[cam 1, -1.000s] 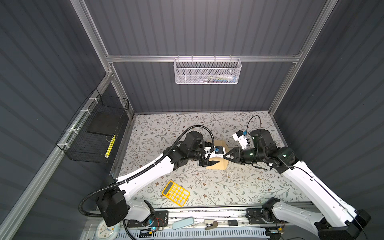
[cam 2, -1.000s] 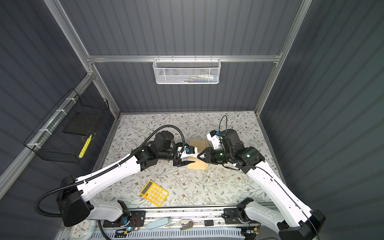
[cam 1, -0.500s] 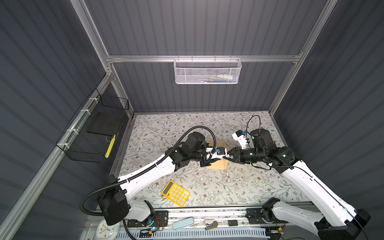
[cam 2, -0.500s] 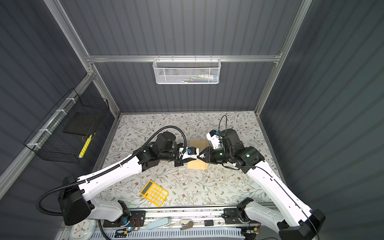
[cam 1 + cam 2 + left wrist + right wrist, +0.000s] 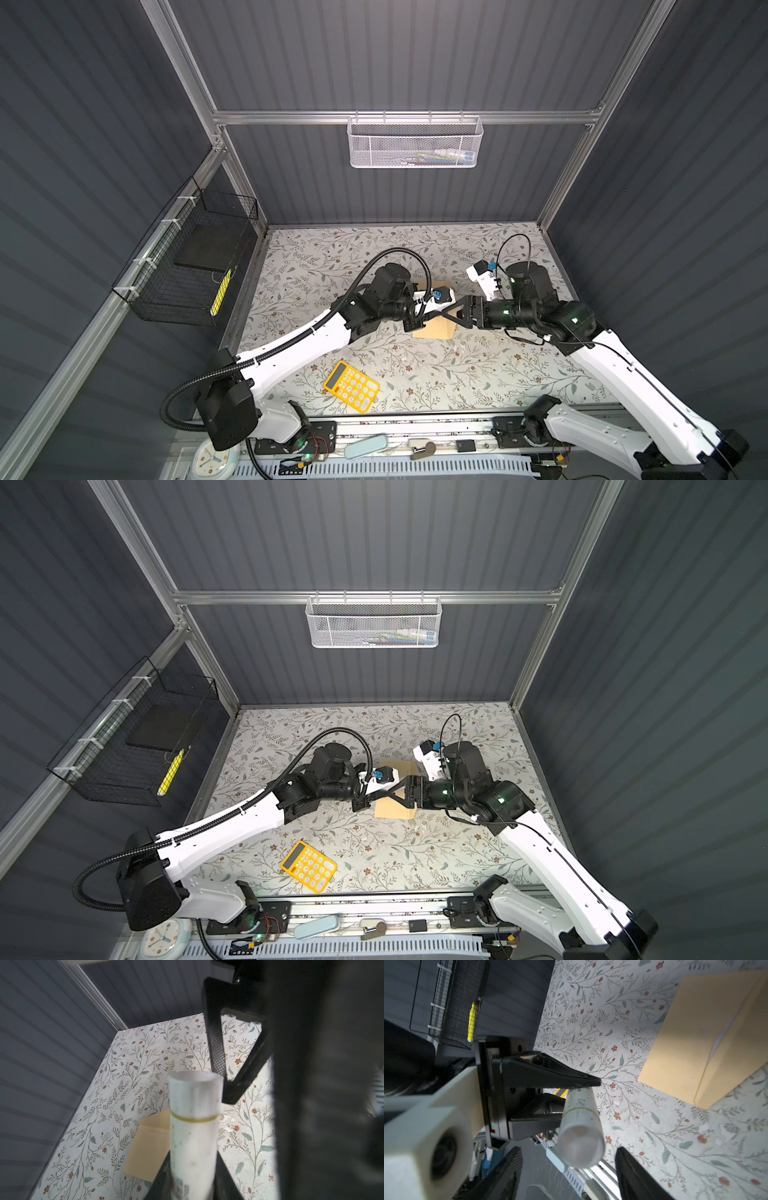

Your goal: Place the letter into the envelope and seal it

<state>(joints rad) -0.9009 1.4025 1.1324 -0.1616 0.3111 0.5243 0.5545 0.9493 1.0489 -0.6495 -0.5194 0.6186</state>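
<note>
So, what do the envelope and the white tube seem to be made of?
The envelope looks like matte tan paper, probably kraft: flat, with sharp folds. The tube is likely plastic: smooth white shell, cloudy cap.

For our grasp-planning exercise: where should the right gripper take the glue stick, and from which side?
Probably by the cap, end-on, opposite the left gripper that clamps the glue stick by its body; the right gripper's open jaws close across the cap's round sides.
</note>
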